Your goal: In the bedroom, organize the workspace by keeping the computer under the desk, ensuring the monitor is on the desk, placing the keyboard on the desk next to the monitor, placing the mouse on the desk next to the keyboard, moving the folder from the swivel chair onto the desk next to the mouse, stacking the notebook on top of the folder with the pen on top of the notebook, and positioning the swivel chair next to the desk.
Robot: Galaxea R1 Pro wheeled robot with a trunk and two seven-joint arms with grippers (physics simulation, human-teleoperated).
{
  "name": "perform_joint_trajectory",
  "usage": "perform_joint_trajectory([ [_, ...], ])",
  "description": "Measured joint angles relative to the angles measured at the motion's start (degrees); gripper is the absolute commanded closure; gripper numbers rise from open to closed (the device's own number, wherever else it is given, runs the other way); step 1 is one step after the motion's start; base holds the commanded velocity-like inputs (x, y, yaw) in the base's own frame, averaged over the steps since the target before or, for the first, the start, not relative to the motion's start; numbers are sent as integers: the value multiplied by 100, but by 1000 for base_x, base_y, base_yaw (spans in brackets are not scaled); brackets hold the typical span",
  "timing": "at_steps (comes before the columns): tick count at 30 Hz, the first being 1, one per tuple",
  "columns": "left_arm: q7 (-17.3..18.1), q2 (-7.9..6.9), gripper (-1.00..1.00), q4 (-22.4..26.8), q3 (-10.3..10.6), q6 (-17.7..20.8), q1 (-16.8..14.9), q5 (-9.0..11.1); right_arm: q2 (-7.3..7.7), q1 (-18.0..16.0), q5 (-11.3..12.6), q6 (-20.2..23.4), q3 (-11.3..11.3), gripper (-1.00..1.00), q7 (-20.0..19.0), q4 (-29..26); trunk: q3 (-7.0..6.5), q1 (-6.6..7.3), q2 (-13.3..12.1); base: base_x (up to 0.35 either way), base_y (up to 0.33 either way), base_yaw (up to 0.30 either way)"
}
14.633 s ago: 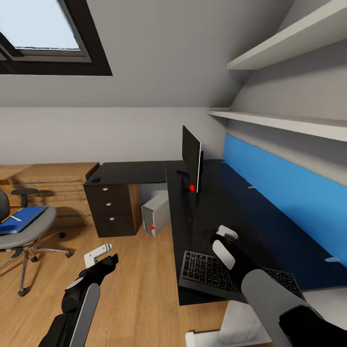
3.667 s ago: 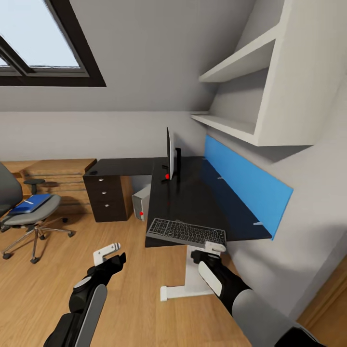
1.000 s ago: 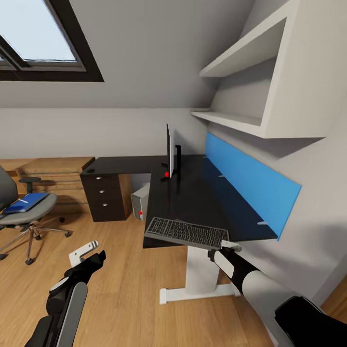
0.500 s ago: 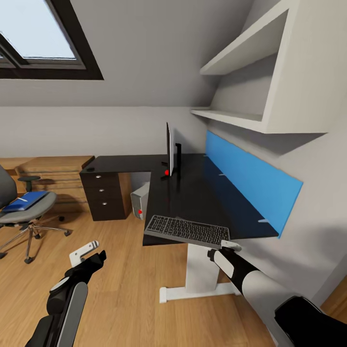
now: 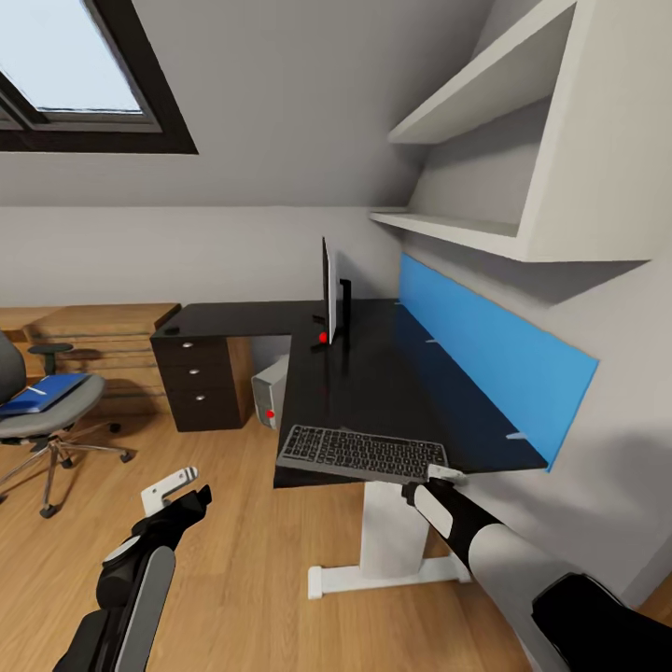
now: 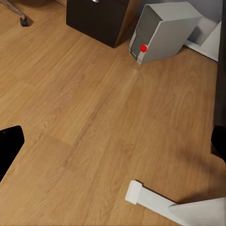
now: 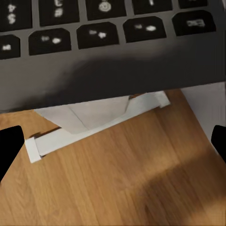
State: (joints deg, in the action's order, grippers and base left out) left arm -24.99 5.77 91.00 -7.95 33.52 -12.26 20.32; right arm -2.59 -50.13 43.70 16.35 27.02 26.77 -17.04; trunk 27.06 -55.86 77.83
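Dark grey keys with a thin silver rim mark the keyboard (image 5: 362, 454), which lies at the near end of the black surface (image 5: 373, 392), its front rim at or slightly past that end edge. In the right wrist view the keyboard (image 7: 94, 28) fills the upper part, with the white leg foot (image 7: 89, 125) on the wooden floor (image 7: 141, 188) beneath it. The right tool (image 5: 439, 478) sits just under the near right corner of the surface, close below the keyboard's right end; whether it touches is unclear, and its dark fingers at the wrist picture's two sides stand wide apart with nothing between them.

Farther along the surface, near the inner corner of the L, the monitor (image 5: 329, 291) stands upright, seen edge-on, a red dot low on it. Under the surface beside the dark drawer unit (image 5: 198, 385) stands the computer (image 5: 271, 394), its red light showing; the left wrist view shows this computer (image 6: 162, 30) on the floor too. The left tool (image 5: 173, 487) hangs over bare floor, well apart from the surface, its fingers spread wide and empty.

Away from the surface stands the swivel chair (image 5: 42, 411), the blue folder (image 5: 42, 392) lying on its seat.
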Motion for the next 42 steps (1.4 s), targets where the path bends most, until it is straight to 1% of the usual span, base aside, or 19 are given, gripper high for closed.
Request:
perform_joint_trajectory([
  [9, 8, -7, -100, -2, 17, -2, 0, -9, -30, 4, -12, -15, 1, -100, 0, -5, 0, 0, 0, 121, 0, 0],
  [19, 9, -9, -100, -8, 21, 1, 0, -12, -26, 3, -25, -86, 1, -100, 8, -17, 0, 0, 0, 106, 0, 0],
  [38, 9, -9, -100, -11, 26, -1, 0, -19, -26, 6, -24, -155, 1, -100, 8, -18, 0, -1, 0, 6, 0, 0],
  [42, 9, -9, -100, -11, 26, -1, 0, -19, -26, 4, -24, -155, 1, -100, 7, -17, 0, 1, 0, 132, 0, 0],
])
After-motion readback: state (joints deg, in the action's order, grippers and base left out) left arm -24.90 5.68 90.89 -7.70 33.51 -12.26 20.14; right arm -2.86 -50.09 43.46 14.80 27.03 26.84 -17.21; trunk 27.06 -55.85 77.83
